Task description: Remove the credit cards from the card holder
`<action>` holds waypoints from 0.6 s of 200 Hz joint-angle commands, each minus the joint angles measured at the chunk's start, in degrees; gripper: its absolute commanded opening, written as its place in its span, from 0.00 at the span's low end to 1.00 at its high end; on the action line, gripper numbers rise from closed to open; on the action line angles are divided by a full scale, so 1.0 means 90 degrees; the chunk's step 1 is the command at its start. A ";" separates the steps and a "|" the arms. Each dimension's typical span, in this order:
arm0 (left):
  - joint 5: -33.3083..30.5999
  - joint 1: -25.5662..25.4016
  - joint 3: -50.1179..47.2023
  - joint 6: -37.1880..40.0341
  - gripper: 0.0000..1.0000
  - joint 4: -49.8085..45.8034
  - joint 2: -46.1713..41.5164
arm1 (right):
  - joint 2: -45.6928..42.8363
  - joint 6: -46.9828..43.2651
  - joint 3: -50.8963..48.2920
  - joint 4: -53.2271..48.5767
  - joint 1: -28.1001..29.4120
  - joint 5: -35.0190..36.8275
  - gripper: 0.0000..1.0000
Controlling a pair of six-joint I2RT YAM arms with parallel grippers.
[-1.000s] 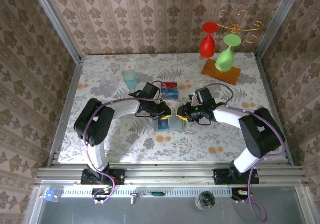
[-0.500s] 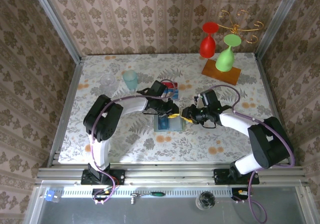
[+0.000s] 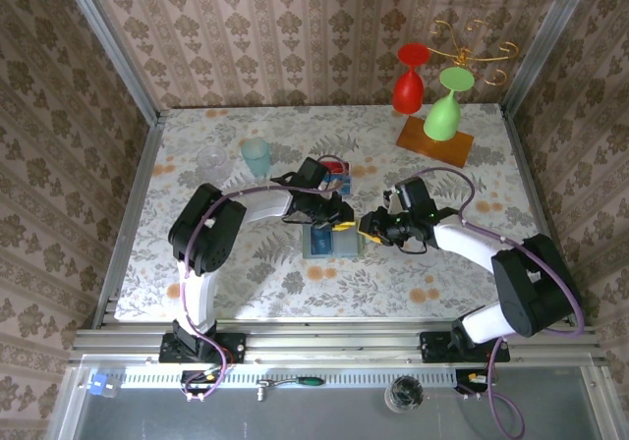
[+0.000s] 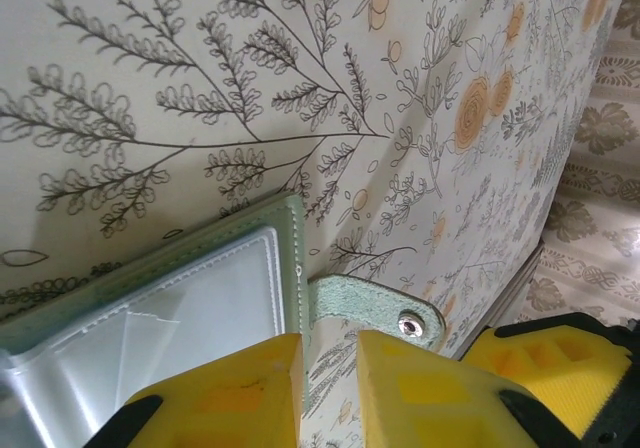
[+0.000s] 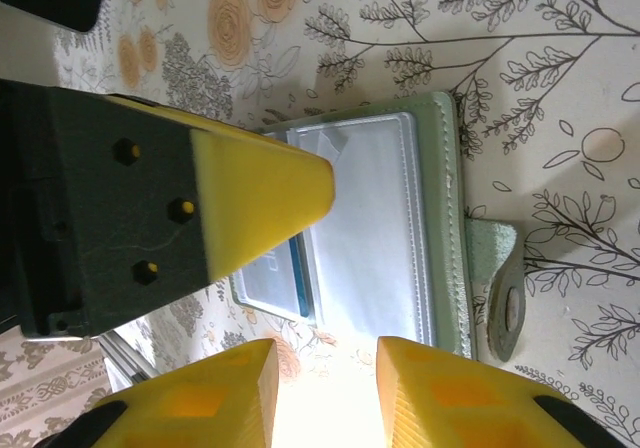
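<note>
The card holder (image 3: 322, 244) lies open and flat on the flowered cloth between both grippers. In the left wrist view I see its grey-green edge (image 4: 292, 258), a clear sleeve and the snap tab (image 4: 385, 313). My left gripper (image 4: 330, 373) hovers over that edge, its jaws a narrow gap apart with only cloth between them. In the right wrist view a blue credit card (image 5: 300, 268) sits inside the clear sleeve of the card holder (image 5: 375, 208). My right gripper (image 5: 328, 393) is open just short of the holder's near edge, holding nothing. Red and blue cards (image 3: 335, 177) lie behind the holder.
A pale blue cup (image 3: 256, 155) and a clear glass (image 3: 211, 160) stand at the back left. A red glass (image 3: 409, 86) and a green glass (image 3: 444, 114) hang over a wooden base (image 3: 435, 140) at the back right. Metal rails edge the table.
The left gripper has moved right, onto the holder's right edge, and its jaws have opened slightly. The right gripper has shifted a little to the right. The holder has stayed in place.
</note>
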 commanded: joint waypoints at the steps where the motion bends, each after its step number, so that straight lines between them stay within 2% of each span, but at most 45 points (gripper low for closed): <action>1: 0.0067 0.0191 -0.0351 -0.0068 0.21 0.0161 -0.0385 | 0.0363 -0.0012 0.0265 0.0013 0.0117 -0.0055 0.31; 66: -0.0122 0.0708 -0.1418 -0.0070 0.21 0.0347 -0.1247 | 0.1558 -0.0022 0.1313 -0.0014 0.0761 -0.0261 0.30; 120: -0.0190 0.0918 -0.1926 -0.0041 0.21 0.0359 -0.1577 | 0.2143 -0.0080 0.1748 -0.0191 0.0968 -0.0274 0.30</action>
